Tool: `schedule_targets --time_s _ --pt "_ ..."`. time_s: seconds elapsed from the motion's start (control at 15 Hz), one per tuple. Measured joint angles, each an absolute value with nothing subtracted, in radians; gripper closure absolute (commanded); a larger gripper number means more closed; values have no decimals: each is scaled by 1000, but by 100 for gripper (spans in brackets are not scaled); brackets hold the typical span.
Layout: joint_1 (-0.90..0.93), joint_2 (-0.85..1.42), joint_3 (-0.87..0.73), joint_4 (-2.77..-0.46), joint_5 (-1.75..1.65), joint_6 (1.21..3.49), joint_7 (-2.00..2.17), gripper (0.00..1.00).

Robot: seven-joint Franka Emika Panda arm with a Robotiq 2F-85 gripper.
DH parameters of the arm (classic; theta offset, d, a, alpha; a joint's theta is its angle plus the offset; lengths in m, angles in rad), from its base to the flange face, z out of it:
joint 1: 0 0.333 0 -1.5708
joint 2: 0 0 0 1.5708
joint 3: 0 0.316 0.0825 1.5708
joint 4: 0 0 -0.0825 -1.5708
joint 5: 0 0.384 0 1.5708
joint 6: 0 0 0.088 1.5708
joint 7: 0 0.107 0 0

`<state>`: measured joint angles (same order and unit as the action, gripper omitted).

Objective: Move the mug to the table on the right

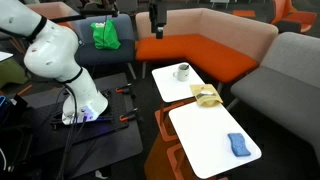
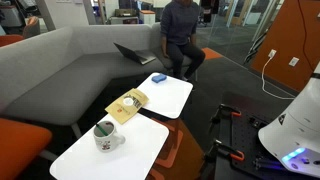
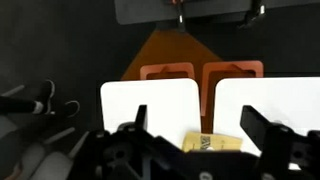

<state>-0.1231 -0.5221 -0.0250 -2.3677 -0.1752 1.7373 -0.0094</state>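
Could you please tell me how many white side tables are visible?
2. The mug table holds the mug; the neighbouring table holds a blue object. More may lie out of view.

Setting, as I log it from my remote station: office lounge or common area.

Evidence:
- Long grey sofa and orange-seated sofa, set around two low white desks.
- Dark carpet underfoot.
- Seated person in dark clothes on the grey sofa, with an open laptop beside them.
- What look like glass partitions in the background.
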Motion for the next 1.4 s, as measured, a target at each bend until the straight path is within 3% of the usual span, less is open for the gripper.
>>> schedule_targets --time_s 0.67,1.4 --pt "-115 -514 -32 -2372 -168 1765 -18 0" --pt "29 -15 -27 -2353 215 2424 -23 0"
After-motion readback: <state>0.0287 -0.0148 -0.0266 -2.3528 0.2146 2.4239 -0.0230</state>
